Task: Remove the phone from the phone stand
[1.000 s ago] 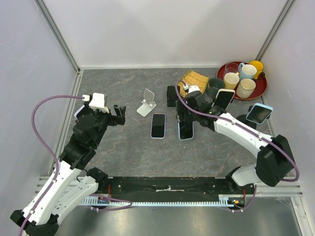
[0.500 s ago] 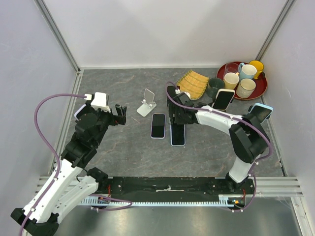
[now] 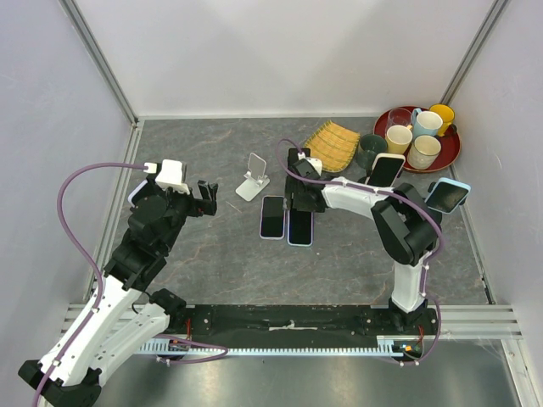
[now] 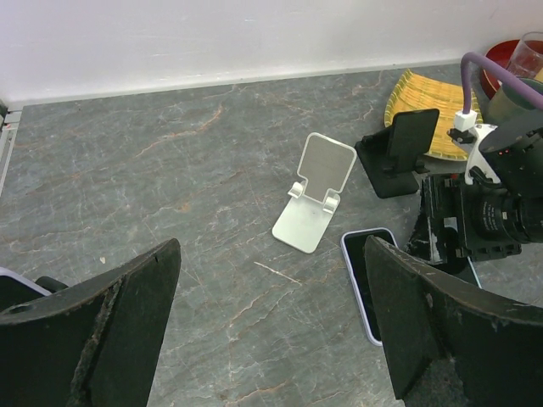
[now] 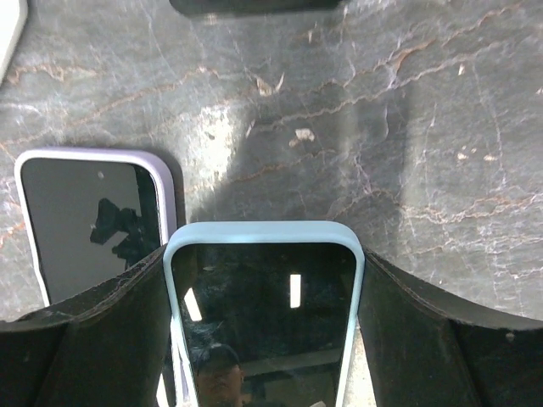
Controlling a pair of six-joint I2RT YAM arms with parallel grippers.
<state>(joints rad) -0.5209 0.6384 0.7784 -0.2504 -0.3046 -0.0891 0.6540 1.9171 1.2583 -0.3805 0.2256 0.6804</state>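
Observation:
My right gripper (image 3: 299,202) is shut on a light-blue-cased phone (image 3: 299,228), its fingers (image 5: 424,339) on both long edges of the phone (image 5: 263,314). It holds the phone low and flat, right beside a lavender-cased phone (image 3: 272,217) that lies on the table, also in the right wrist view (image 5: 89,220). An empty black phone stand (image 4: 399,151) is just behind, and an empty white stand (image 3: 253,178) is to its left. My left gripper (image 3: 202,197) is open and empty, left of the white stand (image 4: 318,191).
Two more phones lean on stands at the right, one white-cased (image 3: 387,170) and one blue-cased (image 3: 447,195). A red tray (image 3: 450,153) with several mugs, a dark cup (image 3: 371,148) and a yellow woven mat (image 3: 333,142) sit at the back right.
My right gripper has carried the light-blue phone leftward and now holds it next to the lavender phone. The left arm has barely moved.

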